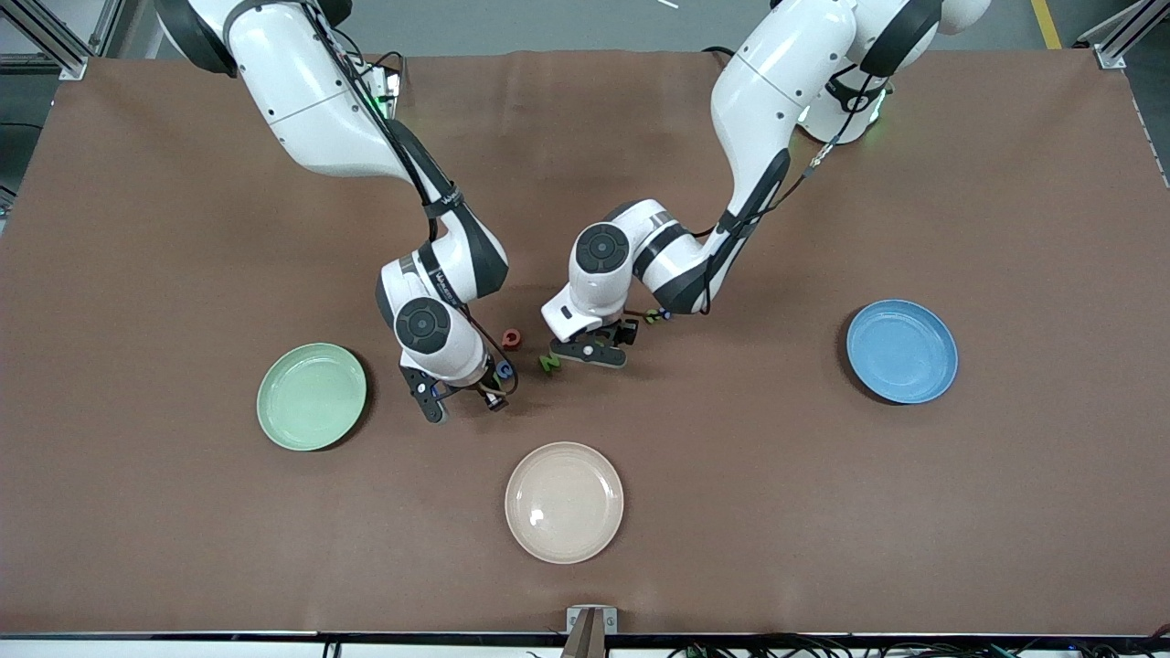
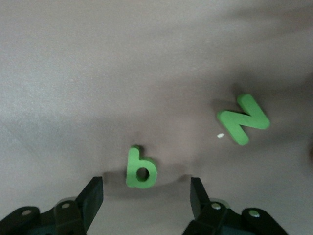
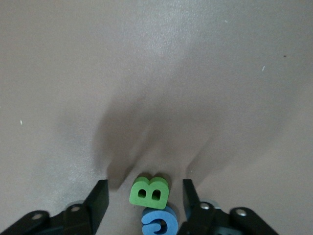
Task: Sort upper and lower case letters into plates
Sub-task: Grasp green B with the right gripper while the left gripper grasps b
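Green b [image 2: 141, 168] flat on the table [image 2: 98, 73] between the spread, empty fingers of the left gripper [image 2: 146, 196], green N [image 2: 243, 119] just beside; green B [image 3: 149, 191] and blue letter [image 3: 160, 222] likewise between the parted, empty right gripper [image 3: 145, 198].

A broad table [image 1: 914, 512] covered in a matte brown sheet fills nearly the whole front view, evenly lit with soft shadows. Along its top edge runs grey floor [image 1: 567, 23], with a yellow floor line [image 1: 1047, 23] toward the left arm's end. Aluminium frame posts [image 1: 55, 41] stand at the table's corners. Black cables [image 1: 823, 649] trail along the edge nearest the front camera.
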### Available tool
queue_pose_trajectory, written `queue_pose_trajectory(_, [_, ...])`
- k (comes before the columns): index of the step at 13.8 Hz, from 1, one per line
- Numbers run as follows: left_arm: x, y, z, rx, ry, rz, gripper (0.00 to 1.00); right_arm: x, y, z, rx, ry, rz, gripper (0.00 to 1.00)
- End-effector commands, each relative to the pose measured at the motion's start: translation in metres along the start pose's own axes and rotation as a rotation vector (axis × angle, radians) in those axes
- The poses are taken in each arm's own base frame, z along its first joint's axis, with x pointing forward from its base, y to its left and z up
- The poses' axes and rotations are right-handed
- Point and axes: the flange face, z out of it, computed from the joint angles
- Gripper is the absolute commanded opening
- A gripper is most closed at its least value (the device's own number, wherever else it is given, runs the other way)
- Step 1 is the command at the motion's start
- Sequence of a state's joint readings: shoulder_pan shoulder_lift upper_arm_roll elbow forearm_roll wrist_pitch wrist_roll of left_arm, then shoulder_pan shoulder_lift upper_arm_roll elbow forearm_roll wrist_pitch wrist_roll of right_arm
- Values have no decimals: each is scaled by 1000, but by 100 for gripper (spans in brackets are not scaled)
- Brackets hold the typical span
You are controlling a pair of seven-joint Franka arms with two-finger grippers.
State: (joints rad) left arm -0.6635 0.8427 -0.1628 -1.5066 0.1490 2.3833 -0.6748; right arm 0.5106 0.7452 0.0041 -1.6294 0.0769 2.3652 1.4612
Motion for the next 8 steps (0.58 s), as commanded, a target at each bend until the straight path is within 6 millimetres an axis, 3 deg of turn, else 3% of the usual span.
queue_pose_trajectory(1, [5,2,5,14,29,10,75,-4,3,6,1,26,4,49])
queue_pose_trajectory(4, [6,1,7,12,35,10,70,-5,5,9,8,28,1,30])
queue_pose_trajectory(6, [5,3,7,19,43,23,66,-3,5,8,8,28,4,7])
queue_pose_trajectory(8, [4,2,7,24,45,27,62,9,6,0,6,27,3,0])
